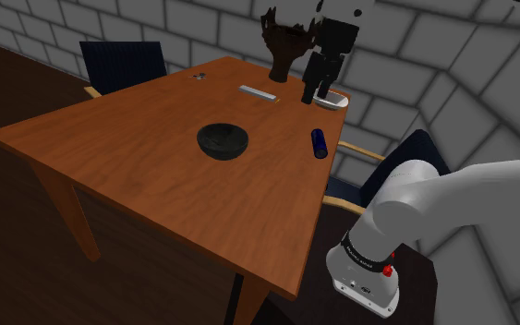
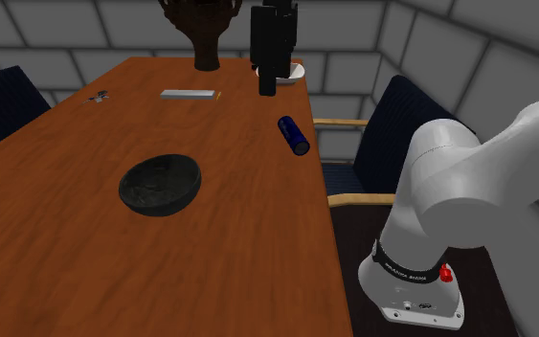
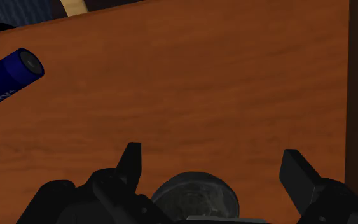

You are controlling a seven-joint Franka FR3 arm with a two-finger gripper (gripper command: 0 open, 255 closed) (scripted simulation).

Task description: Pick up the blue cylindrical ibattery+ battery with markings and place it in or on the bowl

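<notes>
One blue cylindrical battery lies on its side on the brown wooden table, right of centre in the shoulder view. It is close to the table's right-hand edge, beyond which stands a dark blue chair with wooden armrests. In the wrist view, white lettering runs along its casing, cut off by the frame and not fully readable. Bare wood separates it from the dark round bowl at mid-table, which has open room all round. The black gripper hangs over the far end, upper centre of the second exterior view. Its fingers are spread apart, gripping nothing, near a small white dish.
</notes>
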